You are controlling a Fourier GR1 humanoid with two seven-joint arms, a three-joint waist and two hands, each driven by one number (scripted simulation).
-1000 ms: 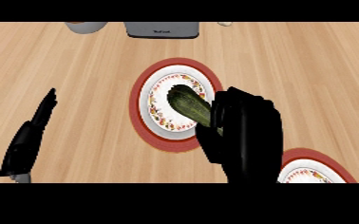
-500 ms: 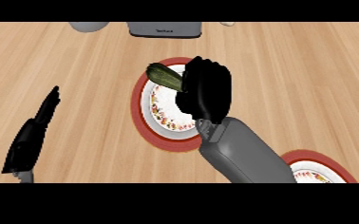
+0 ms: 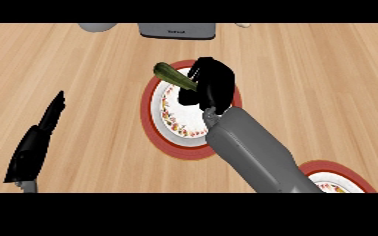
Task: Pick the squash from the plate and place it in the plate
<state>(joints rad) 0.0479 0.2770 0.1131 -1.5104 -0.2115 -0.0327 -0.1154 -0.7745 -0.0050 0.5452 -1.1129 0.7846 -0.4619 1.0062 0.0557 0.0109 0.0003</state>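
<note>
A dark green squash [image 3: 171, 74] sticks out to the upper left from my right hand [image 3: 210, 83], whose fingers are curled round it. The hand and squash hover over the far edge of a red-rimmed plate [image 3: 159, 115] with a patterned white centre, in the middle of the wooden counter. A second red-rimmed plate [image 3: 342, 178] shows at the lower right, partly hidden by my right forearm. My left hand [image 3: 40, 136] rests at the left edge, fingers straight and holding nothing.
A grey appliance [image 3: 177, 30] stands at the counter's back edge, with a grey round object [image 3: 97, 27] to its left and a small pale item [image 3: 243, 25] to its right.
My right hand has carried the squash from the plate's middle up toward its far edge, with the forearm stretching further in. The left hand has stayed put.
</note>
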